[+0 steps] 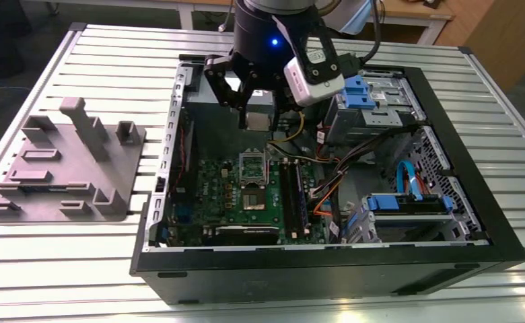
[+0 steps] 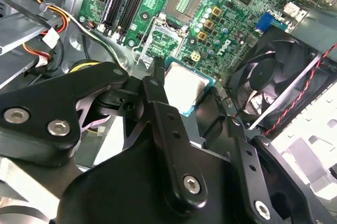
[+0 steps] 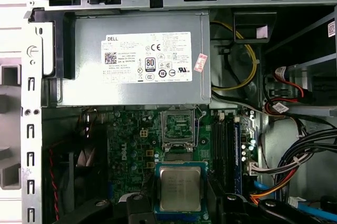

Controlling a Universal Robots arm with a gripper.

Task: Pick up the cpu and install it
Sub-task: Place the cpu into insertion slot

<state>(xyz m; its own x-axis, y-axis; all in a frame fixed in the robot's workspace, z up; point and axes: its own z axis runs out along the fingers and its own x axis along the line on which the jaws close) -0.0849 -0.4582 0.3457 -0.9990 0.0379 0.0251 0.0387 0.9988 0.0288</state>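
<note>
The cpu [image 1: 256, 122] is a small square chip with a silvery metal top. It hangs above the open computer case [image 1: 478, 202], over the back part of the green motherboard [image 1: 217, 195]. My gripper [image 1: 259, 120] is shut on the cpu, with a black finger on either side of it. In both wrist views the cpu [image 3: 180, 186] [image 2: 185, 87] sits flat between the fingers. The open socket [image 3: 179, 129] [image 2: 180, 2] lies on the board below, a short way off from the chip. In the exterior view the socket [image 1: 254, 176] is nearer the front of the case than the chip.
A grey power supply box [image 3: 137, 58] fills the case's back corner beside the socket. Memory slots [image 3: 225, 145], loose cables [image 1: 334, 175] and drive cages with blue tabs [image 1: 370, 101] lie towards the exterior view's right. A black fan [image 2: 274, 76] is nearby. A grey fixture block [image 1: 65, 168] stands outside the case.
</note>
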